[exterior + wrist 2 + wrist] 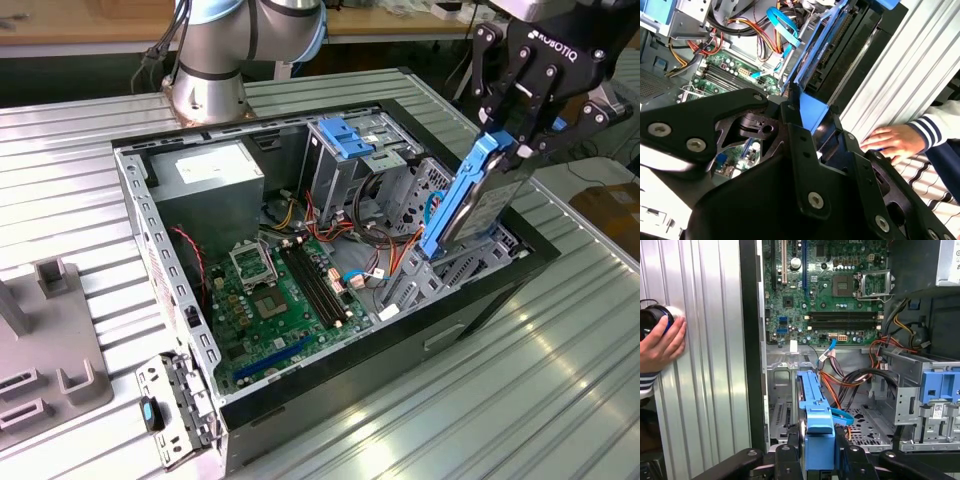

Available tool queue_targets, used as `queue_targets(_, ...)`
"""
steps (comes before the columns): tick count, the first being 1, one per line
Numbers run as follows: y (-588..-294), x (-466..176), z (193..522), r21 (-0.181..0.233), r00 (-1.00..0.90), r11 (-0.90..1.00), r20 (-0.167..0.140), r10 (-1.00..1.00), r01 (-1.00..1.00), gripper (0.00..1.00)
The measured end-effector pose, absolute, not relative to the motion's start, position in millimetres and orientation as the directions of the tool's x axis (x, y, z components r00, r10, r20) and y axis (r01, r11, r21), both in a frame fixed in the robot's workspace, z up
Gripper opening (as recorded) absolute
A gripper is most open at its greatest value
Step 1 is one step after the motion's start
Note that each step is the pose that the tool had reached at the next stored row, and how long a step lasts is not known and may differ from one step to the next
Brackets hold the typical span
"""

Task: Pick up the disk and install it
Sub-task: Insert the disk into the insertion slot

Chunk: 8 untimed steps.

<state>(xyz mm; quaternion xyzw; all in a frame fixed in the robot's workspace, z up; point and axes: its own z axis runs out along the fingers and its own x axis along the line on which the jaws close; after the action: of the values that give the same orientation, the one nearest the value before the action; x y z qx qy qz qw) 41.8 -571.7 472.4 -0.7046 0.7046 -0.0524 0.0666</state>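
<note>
Gripper was clamped narrow on the upper end of the disk; grip sat on the blue rails at that end only, the rest of the disk hanging free below.

Disk was tilted, not upright, its lower end down at the open bay along the edge of the case toward the exterior view's right; whether the rails had entered the bay's guides, cannot tell.

Just beside the bay lay a loose blue cable and a bundle of orange cables; beyond them the motherboard; farther, a drive cage with a blue latch; at the far corner of the case, the power supply.

A person's hand rested on the table outside the case wall, near the arm.

Risks, judged:
- tilt against the bay could make a rail catch on the metal rim and jam;
- a one-end grip could let the disk pivot under push;
- the blue cable could be pinched under the disk;
- the hand was close enough for a sideways swing to strike it.
</note>
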Motion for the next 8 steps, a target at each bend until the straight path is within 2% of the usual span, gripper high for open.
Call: queue_targets(8, -571.5, 41.3, 469.6, -0.168, 0.017, -0.013, -0.022, -1.0, -0.986, 0.36)
